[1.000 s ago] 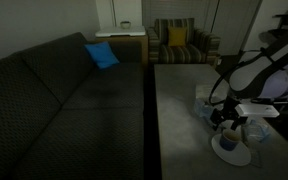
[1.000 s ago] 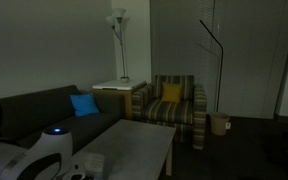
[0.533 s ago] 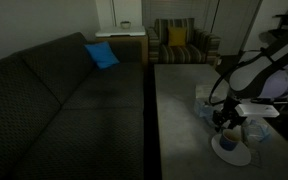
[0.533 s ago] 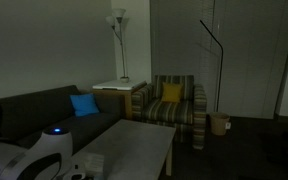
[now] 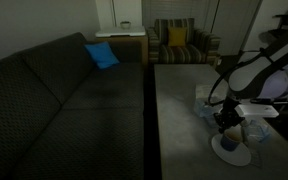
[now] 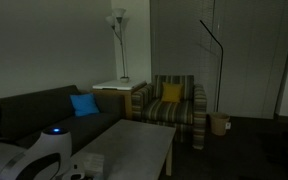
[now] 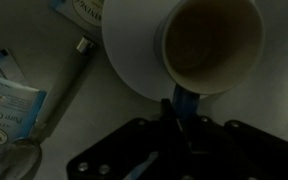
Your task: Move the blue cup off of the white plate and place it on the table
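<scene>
The blue cup [image 7: 212,45] stands upright and off-centre on the white plate [image 7: 134,50], its tan inside showing in the wrist view. The jaws hang right at the cup's side, with a blue strip of it running in between them. They grip it. The plate lies on the grey coffee table [image 5: 179,110], with paper packets [image 7: 4,100] just beside it and a dark sofa [image 5: 64,100] alongside.
</scene>
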Available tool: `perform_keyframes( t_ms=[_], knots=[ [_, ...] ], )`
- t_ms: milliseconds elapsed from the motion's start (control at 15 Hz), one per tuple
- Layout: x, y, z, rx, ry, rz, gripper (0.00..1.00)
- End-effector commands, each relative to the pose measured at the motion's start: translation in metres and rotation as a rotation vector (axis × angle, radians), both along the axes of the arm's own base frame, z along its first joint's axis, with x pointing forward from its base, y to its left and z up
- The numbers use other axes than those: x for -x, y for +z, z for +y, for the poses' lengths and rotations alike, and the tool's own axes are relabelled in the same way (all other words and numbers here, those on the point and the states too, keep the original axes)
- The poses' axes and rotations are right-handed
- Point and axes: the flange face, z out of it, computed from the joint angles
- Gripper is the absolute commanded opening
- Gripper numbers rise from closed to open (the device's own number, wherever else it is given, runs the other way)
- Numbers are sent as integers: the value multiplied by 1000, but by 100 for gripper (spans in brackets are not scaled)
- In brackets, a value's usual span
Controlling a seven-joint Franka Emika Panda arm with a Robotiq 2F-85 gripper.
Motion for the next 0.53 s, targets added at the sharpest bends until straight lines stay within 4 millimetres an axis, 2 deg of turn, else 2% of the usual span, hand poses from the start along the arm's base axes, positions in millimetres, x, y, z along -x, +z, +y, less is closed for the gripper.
perform_keyframes(
  t_ms=[0,467],
  knots=[
    [1,0,2,-6,21,21,3],
    [-1,6,20,54,63,59,3]
  ],
)
